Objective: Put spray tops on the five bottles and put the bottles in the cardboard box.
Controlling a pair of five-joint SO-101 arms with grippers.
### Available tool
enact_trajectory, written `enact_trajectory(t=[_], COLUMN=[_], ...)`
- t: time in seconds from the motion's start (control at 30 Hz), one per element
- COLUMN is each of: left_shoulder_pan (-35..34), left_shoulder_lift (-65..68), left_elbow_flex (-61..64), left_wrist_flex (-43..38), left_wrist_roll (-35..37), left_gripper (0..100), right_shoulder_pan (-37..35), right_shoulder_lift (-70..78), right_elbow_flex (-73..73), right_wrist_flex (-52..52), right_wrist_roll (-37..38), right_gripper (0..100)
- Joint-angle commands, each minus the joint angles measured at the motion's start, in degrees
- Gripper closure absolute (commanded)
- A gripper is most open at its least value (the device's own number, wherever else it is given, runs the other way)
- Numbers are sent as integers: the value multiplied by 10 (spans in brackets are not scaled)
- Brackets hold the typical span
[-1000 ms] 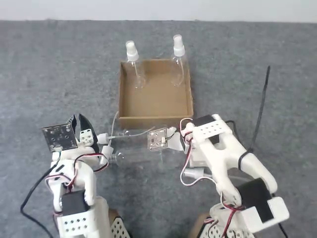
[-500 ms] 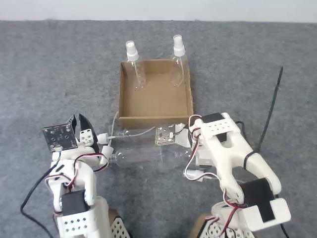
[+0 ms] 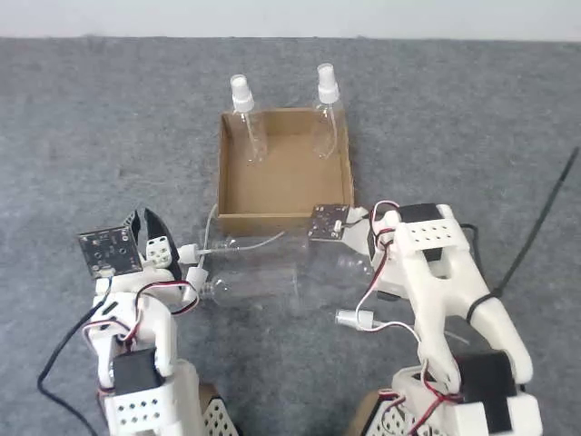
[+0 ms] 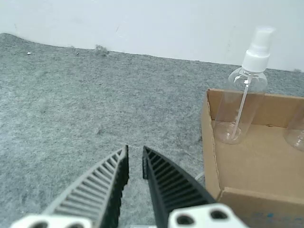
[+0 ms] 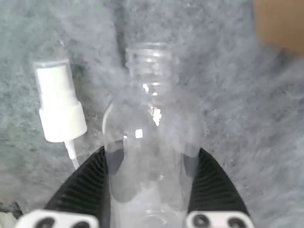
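Jaws of the right gripper (image 5: 152,154) are clamping the body of an uncapped bottle (image 5: 152,124), one black finger pressing on each flank, and this is leaving the threaded neck free, probably so that a top can be screwed on. Lying on the carpet just beside that neck is a white spray top (image 5: 59,110) with its thin dip tube trailing from it, close enough to be the likely next pick. In the high view, that arm's wrist is sitting just beside the lower right corner of the cardboard box (image 3: 284,221), at the middle of the frame. Two capped bottles, one (image 3: 247,127) at the box's upper left and one (image 3: 325,123) at its upper right, are standing upright against the far wall, and this seems meant to be leaving the floor free for the remaining three. Below the box, other clear bottles (image 3: 250,277) are lying on their sides, though I cannot tell their number, with two more spray tops (image 3: 191,254) resting just left of them. The left gripper (image 4: 135,149) is hovering at the lower left, its jaws slightly apart and gripping nothing, near those two tops. Everything is sitting on grey carpet (image 3: 454,118). No label or writing is showing on the bottles, but blue marks are showing on the front of the box.
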Motion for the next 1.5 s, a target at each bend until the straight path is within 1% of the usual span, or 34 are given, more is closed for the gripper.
enact_trajectory(t=[0.0,0.2,0.33,0.53,0.73,0.87,1.03,1.23,1.4,1.47], left_shoulder_pan=[-3,-3,-3,-3,-3,-3,-3,-3,-3,-3], left_shoulder_lift=[-12,-12,-12,-12,-12,-12,-12,-12,-12,-12], left_elbow_flex=[-8,-8,-8,-8,-8,-8,-8,-8,-8,-8], left_wrist_flex=[-18,-18,-18,-18,-18,-18,-18,-18,-18,-18], left_wrist_roll=[-4,-4,-4,-4,-4,-4,-4,-4,-4,-4], left_gripper=[956,956,956,956,956,956,956,956,956,956], right_shoulder_pan=[8,3,-1,-38,-70,-70,-70,-70,-69,-67], right_shoulder_lift=[-29,-35,-30,-29,-29,-29,-28,-28,-29,-34], right_elbow_flex=[-2,11,11,25,25,25,26,32,69,74], right_wrist_flex=[8,4,-4,-44,-46,-47,-47,-47,-94,-94], right_wrist_roll=[-35,-33,-33,-34,-36,-36,-36,-36,-36,-36], right_gripper=[847,736,695,695,696,704,776,782,783,803])
